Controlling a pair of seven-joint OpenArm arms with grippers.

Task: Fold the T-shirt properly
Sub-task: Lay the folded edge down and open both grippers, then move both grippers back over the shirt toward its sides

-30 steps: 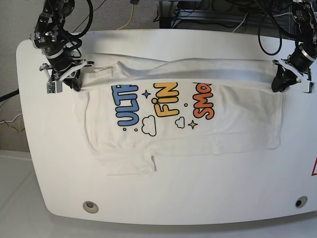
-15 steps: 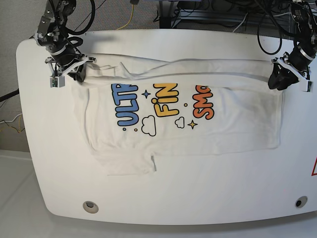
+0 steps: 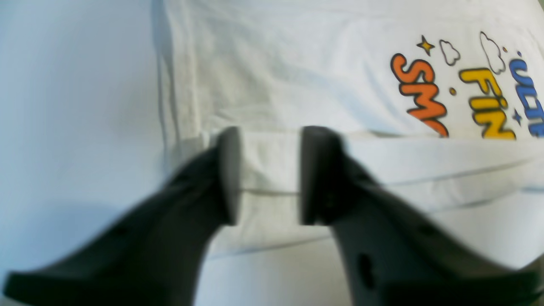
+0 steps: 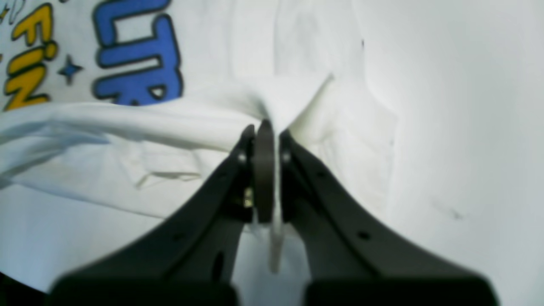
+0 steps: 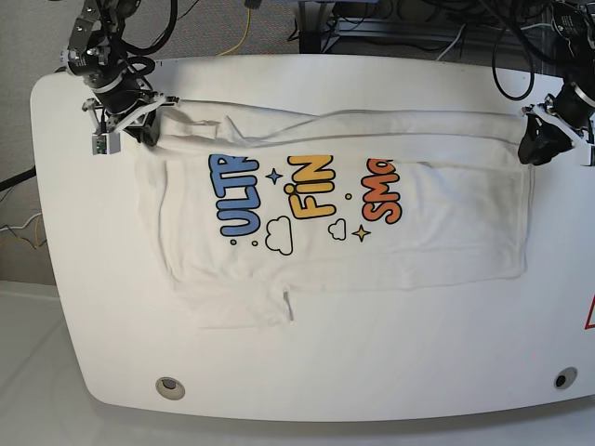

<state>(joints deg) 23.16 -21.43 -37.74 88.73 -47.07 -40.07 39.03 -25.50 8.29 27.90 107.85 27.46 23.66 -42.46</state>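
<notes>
1. The right gripper [image 4: 267,140] is seen pressed together on a pinched-up fold of the T-shirt [image 5: 344,218]; a thin strip of white cloth hangs down between the dark fingers [image 4: 259,170] in the right wrist view.
2. In the base view that same gripper [image 5: 141,130] is found at the shirt's far corner on the view's left, right at the fabric edge.
3. The left gripper [image 3: 267,174] is seen spread, with a clear gap between the two pads [image 3: 227,174]. Folded white cloth shows through the gap, and nothing is clamped there as far as can be told.
4. In the base view it [image 5: 541,147] is parked over the shirt's far corner on the view's right; whether the tips touch the cloth can't be told.
5. The shirt is laid flat across the white table [image 5: 372,372], print side up, with the far edge folded over in a long band so the tops of the letters are covered.
6. A sleeve flap [image 5: 244,307] is left sticking out on the near side.
7. Cables [image 5: 244,32] are draped on the floor behind the table, and two round holes [image 5: 169,386] are set in the near table edge.
</notes>
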